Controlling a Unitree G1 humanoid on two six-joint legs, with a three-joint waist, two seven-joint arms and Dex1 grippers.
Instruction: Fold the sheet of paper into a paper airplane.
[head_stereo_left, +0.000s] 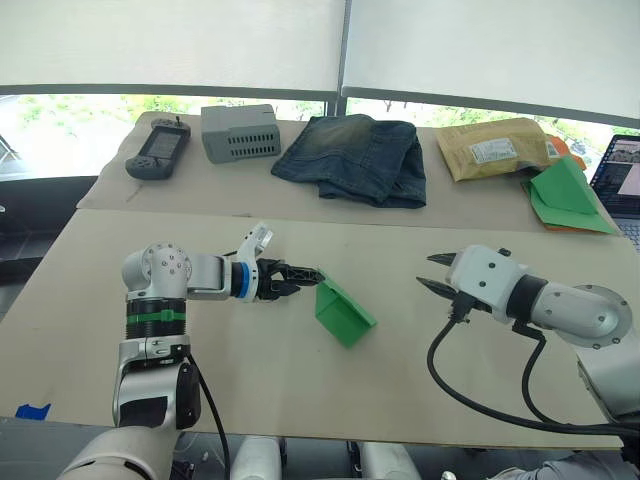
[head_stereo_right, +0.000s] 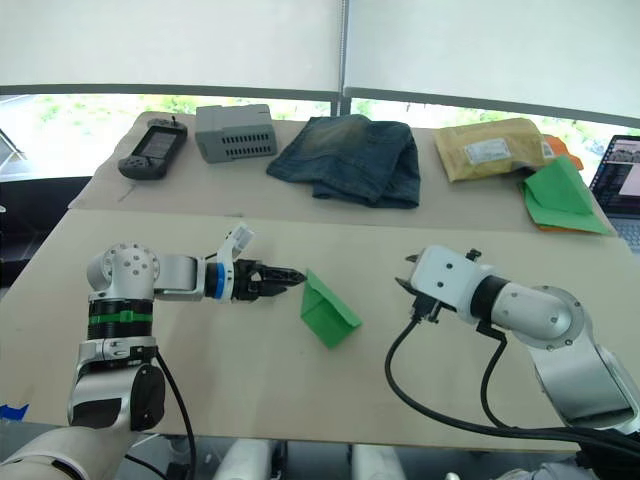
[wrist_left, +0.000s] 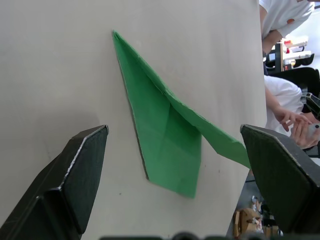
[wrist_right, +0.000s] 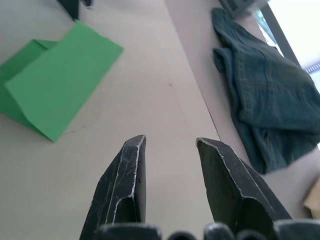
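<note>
Left claw (head_stereo_left: 312, 274): spread wide, tips at paper's raised edge | right claw (head_stereo_left: 433, 274): parted, empty, well apart | sheet of paper (head_stereo_left: 343, 313): mid-surface (head_stereo_left: 250, 390), part-folded; judged light, flimsy, slippery; pinch the upstanding flap, not the flat panel

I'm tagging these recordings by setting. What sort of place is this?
Probably an indoor lab or office workspace: a wide table beside windows with roller blinds, a laptop at its edge, and assorted test items such as folded jeans and a padded envelope.
</note>
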